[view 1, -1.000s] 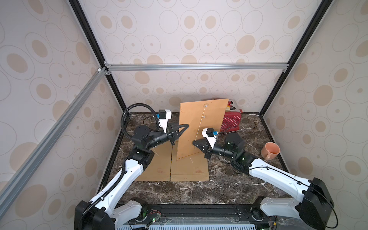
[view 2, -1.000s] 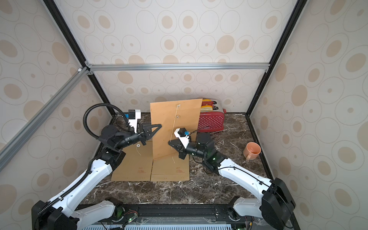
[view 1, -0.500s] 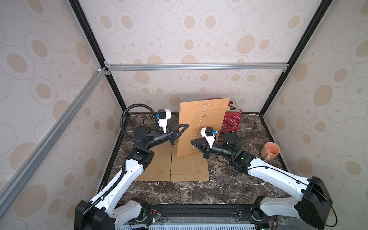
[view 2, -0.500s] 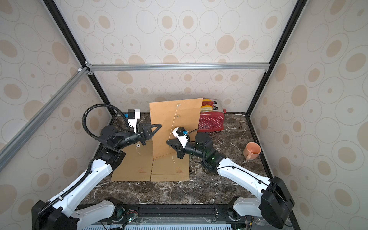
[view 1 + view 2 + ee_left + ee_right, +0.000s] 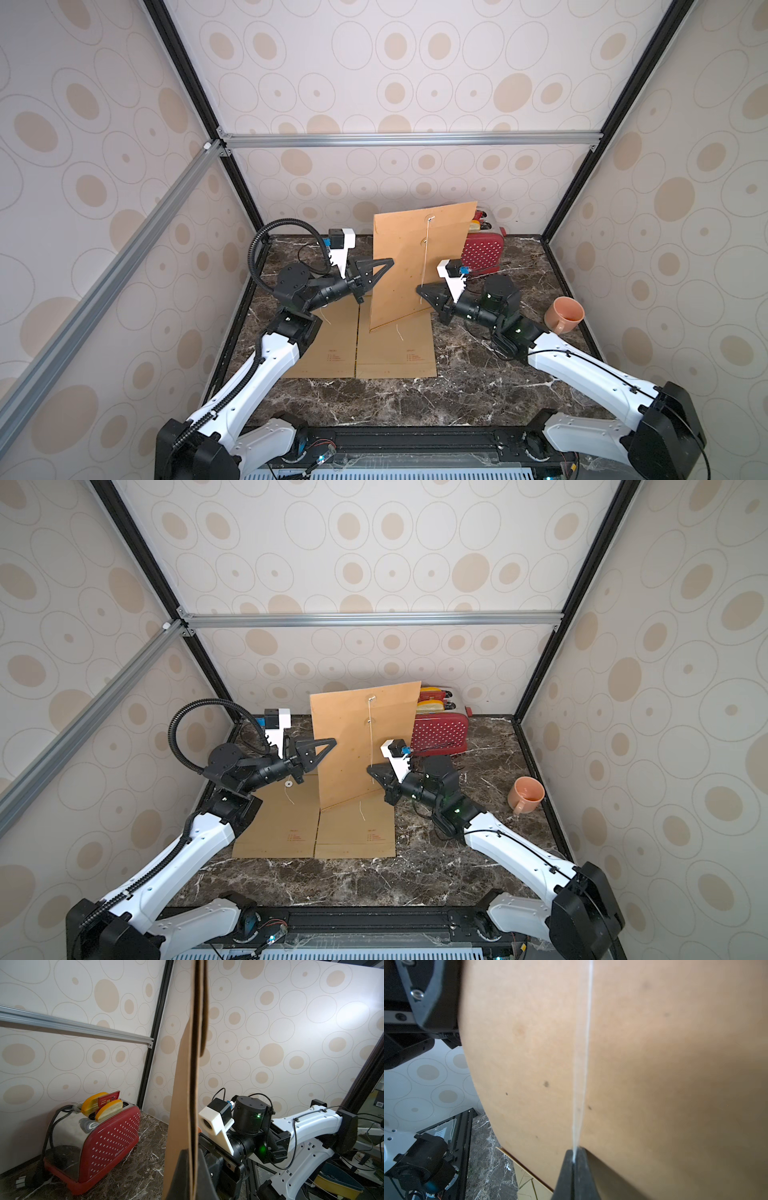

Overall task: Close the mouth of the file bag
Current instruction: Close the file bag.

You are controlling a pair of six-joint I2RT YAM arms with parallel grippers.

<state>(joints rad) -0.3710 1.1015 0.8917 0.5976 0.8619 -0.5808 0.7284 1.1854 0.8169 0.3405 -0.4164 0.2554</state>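
Observation:
A brown file bag [image 5: 419, 262] [image 5: 361, 742] stands upright above the table. Its flap [image 5: 204, 1012] is folded over at the top and hangs slightly off the body. My left gripper [image 5: 376, 276] [image 5: 192, 1153] is shut on the bag's left edge. A white string [image 5: 424, 257] [image 5: 581, 1064] runs taut down the bag's front from the top button. My right gripper [image 5: 420, 289] [image 5: 574, 1153] is shut on the string's lower part, close against the bag [image 5: 654, 1064].
Two more brown bags [image 5: 328, 345] [image 5: 397, 349] lie flat side by side under the held one. A red toaster [image 5: 482, 251] [image 5: 99, 1142] stands at the back behind the bag. An orange mug [image 5: 563, 316] sits at the right wall.
The right gripper has shifted slightly sideways with the string in its grip. The bag and the left gripper stay where they were.

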